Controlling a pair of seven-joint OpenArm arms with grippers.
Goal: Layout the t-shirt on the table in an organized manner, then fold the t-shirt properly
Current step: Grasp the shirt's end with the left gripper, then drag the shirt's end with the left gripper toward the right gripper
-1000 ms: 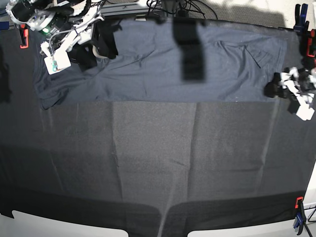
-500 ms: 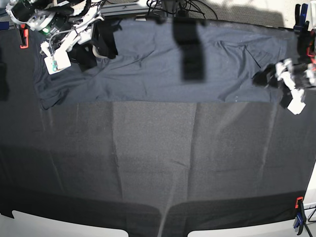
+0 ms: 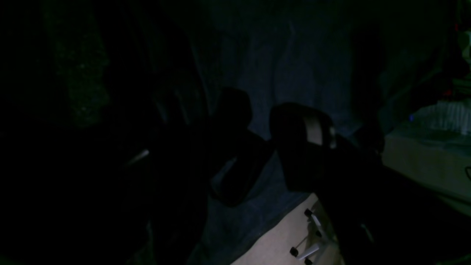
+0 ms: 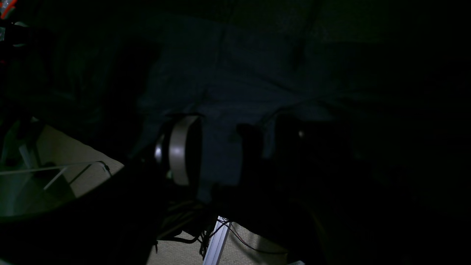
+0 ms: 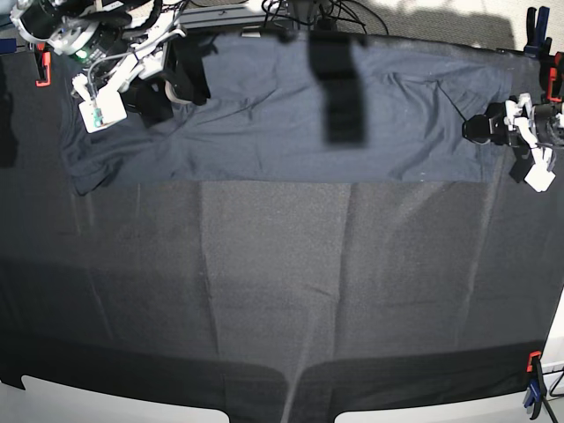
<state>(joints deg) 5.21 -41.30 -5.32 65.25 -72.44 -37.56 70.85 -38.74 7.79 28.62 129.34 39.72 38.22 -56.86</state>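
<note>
Now higher — left gripper (image 5: 483, 129) over t-shirt (image 5: 264, 115)

The right gripper (image 5: 181, 77) is held at the end of an arm reaching in from the far corner, its two dark fingers (image 4: 184, 151) parted with fabric seen between them in the right wrist view. The left gripper (image 5: 483, 128) is carried low on a slanting wrist, its fingers (image 3: 235, 147) likewise set apart. Whether anything is pinched by either claw cannot be told from the dim wrist views.
</note>
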